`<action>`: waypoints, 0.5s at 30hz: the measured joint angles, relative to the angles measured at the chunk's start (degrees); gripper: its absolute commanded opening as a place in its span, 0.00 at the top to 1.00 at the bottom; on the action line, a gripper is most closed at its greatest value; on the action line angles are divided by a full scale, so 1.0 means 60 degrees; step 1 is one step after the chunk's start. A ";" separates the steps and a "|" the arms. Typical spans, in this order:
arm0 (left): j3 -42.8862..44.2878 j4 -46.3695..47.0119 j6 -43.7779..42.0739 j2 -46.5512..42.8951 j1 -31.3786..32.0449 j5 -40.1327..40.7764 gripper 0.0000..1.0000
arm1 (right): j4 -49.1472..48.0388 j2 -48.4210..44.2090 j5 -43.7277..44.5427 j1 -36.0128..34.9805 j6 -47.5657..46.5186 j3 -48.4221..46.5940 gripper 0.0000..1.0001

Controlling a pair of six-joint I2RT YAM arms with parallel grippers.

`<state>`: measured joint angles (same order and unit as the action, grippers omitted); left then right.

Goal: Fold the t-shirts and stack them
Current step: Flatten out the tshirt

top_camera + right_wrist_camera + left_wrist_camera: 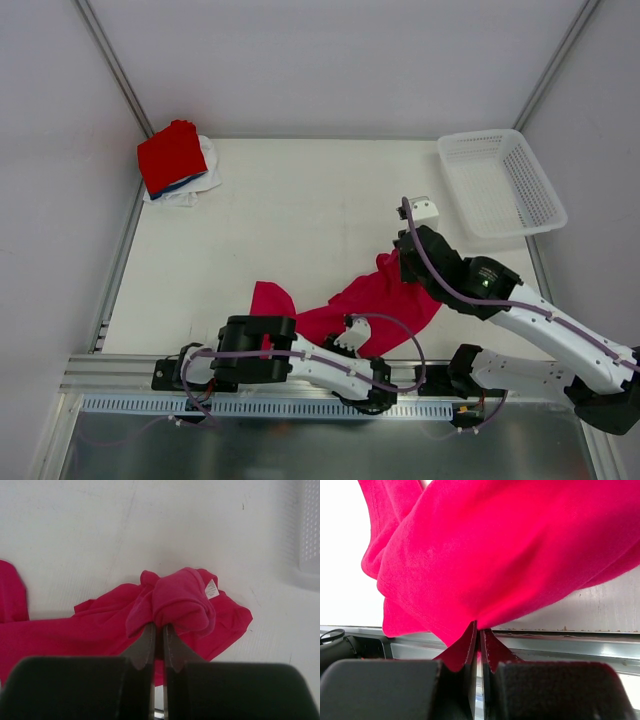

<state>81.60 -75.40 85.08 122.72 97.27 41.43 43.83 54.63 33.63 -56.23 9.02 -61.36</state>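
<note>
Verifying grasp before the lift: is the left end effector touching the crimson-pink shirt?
Touching. The left wrist view shows the left end effector shut on a fold of the crimson-pink shirt.

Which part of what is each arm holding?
Both hold the crimson-pink t-shirt: left gripper pinches its near edge, right gripper a bunched fold by the label.

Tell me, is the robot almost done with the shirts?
Not yet. A folded pile, red on top, already sits in the far left corner. The left fingers and right fingers each pinch the crumpled pink shirt. It needs folding, then stacking on the pile.
</note>
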 measured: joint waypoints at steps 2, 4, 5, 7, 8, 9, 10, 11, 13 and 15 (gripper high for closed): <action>0.0000 0.0004 -0.0004 -0.0011 0.0000 0.0007 1.00 | 0.0011 -0.0026 -0.0018 0.0000 0.0044 0.0131 1.00; 0.0026 0.0000 0.0004 -0.0080 0.0000 0.0033 1.00 | 0.0026 -0.0040 -0.0062 0.0000 0.0098 0.0219 1.00; 0.0058 0.0000 -0.0018 -0.0160 0.0000 0.0073 1.00 | 0.0029 -0.0040 -0.0087 0.0000 0.0109 0.0222 0.99; 0.0124 0.0036 -0.0178 -0.0608 0.0000 0.0193 1.00 | 0.0026 -0.0062 -0.0124 0.0000 0.0138 0.0222 0.99; 0.0138 0.0055 -0.0259 -0.0918 0.0000 0.0226 1.00 | 0.0026 -0.0080 -0.0153 0.0000 0.0138 0.0222 1.00; 0.0149 0.0091 -0.0437 -0.1428 -0.0004 0.0226 1.00 | 0.0029 -0.0091 -0.0157 0.0000 0.0138 0.0219 0.99; 0.0204 0.0091 -0.0652 -0.2033 -0.0040 0.0251 1.00 | 0.0044 -0.0098 -0.0164 0.0000 0.0138 0.0200 0.99; 0.0310 0.0102 -0.0889 -0.2688 -0.0036 0.0273 1.00 | 0.0098 -0.0102 -0.0175 0.0000 0.0135 0.0149 0.99; 0.0721 0.0080 -0.1417 -0.4040 -0.0036 0.0364 1.00 | 0.0310 -0.0098 -0.0193 0.0000 0.0124 -0.0106 0.99; 0.1246 0.0073 -0.1974 -0.5093 -0.0036 0.0477 1.00 | 0.0499 -0.0095 -0.0229 0.0000 0.0095 -0.0477 1.00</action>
<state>89.08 -74.96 73.23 92.16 97.06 44.29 46.83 54.06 32.25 -56.23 9.58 -64.23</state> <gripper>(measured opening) 0.011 0.039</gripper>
